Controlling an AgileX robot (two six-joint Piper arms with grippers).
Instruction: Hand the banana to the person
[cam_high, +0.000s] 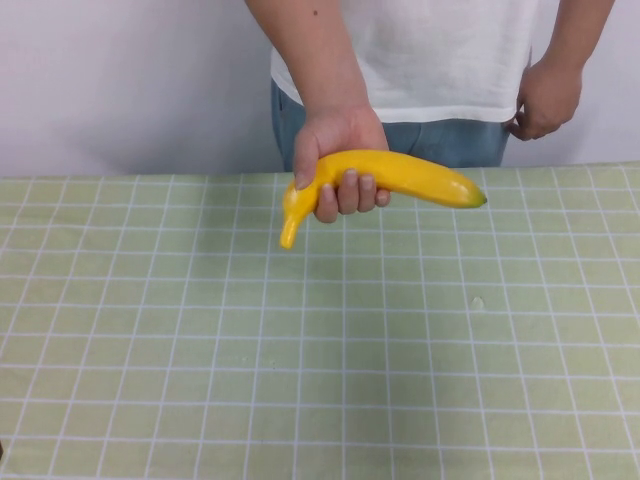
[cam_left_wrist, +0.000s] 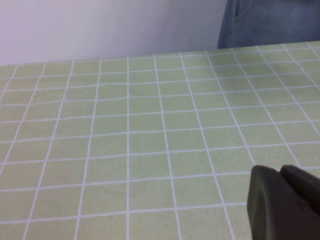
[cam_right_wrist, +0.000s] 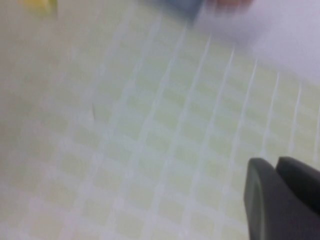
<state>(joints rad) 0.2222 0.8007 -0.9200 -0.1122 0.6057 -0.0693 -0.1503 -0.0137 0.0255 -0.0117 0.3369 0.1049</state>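
You can see the person (cam_high: 440, 70) gripping the banana (cam_high: 400, 178) above the worktop (cam_high: 320, 350). Left end effector (cam_left_wrist: 285, 205) hovers fairly low over it and right end effector (cam_right_wrist: 282, 200) high over it; both are closed on nothing.

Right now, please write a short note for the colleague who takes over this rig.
Left gripper: over the table on the robot's side, holding nothing. Right gripper: also over the table, holding nothing.
Banana: in the person's hand, held above the table's far edge. The person stands behind the table.
Done: the banana is with the person.
Left: nothing apparent; park the arms.
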